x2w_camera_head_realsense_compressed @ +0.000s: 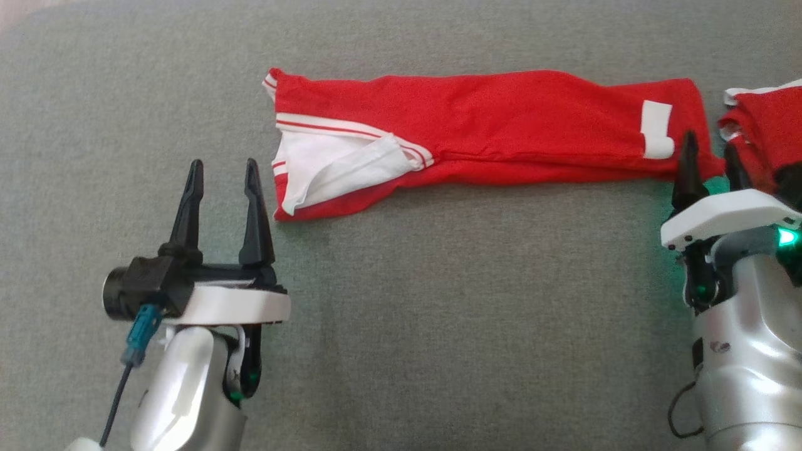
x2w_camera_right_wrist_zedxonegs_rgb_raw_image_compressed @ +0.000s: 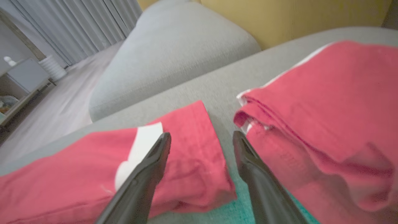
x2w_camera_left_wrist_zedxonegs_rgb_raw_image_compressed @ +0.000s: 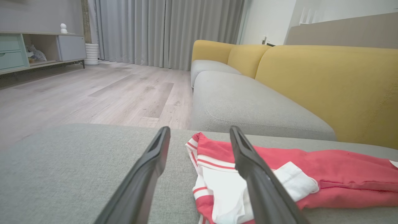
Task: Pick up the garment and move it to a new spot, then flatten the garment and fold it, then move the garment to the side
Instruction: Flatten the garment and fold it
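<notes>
Carrier: grey cushion (x2w_camera_head_realsense_compressed: 438, 313), the padded surface on which all the cloth lies.
Garment: red garment (x2w_camera_head_realsense_compressed: 489, 125), folded into a long narrow band and lying flat near the far edge of the cushion, running from its left half to its right side.
Garment, left end: waistband (x2w_camera_head_realsense_compressed: 332, 128) with white and red stripes, turned open so that the white lining (x2w_camera_head_realsense_compressed: 326, 166) shows.
Garment, right end: hem bearing a white patch (x2w_camera_head_realsense_compressed: 656, 128).
Second item: red cloth (x2w_camera_head_realsense_compressed: 770, 125) with white trim, bunched at the right edge of the cushion, apart from the garment's hem by a strip of bare cushion.
Left gripper (x2w_camera_head_realsense_compressed: 223, 164): fingers spread and holding nothing, just left of the waistband end, on the near side of it.
Right gripper (x2w_camera_head_realsense_compressed: 710, 143): fingers spread, one over the hem corner by the patch, the other toward the red cloth; contact with either cannot be told.
Beyond the cushion: sofa (x2w_camera_left_wrist_zedxonegs_rgb_raw_image_compressed: 311, 84) with grey seats and yellow backs, wooden floor (x2w_camera_left_wrist_zedxonegs_rgb_raw_image_compressed: 93, 93), grey curtains (x2w_camera_left_wrist_zedxonegs_rgb_raw_image_compressed: 168, 31).
Storage: low cabinet (x2w_camera_left_wrist_zedxonegs_rgb_raw_image_compressed: 37, 49) against the wall; its open compartment holds a pale bundle too blurred to identify.
Pot: ribbed white pot (x2w_camera_left_wrist_zedxonegs_rgb_raw_image_compressed: 91, 53) on the floor beside the cabinet; contents cannot be told.
</notes>
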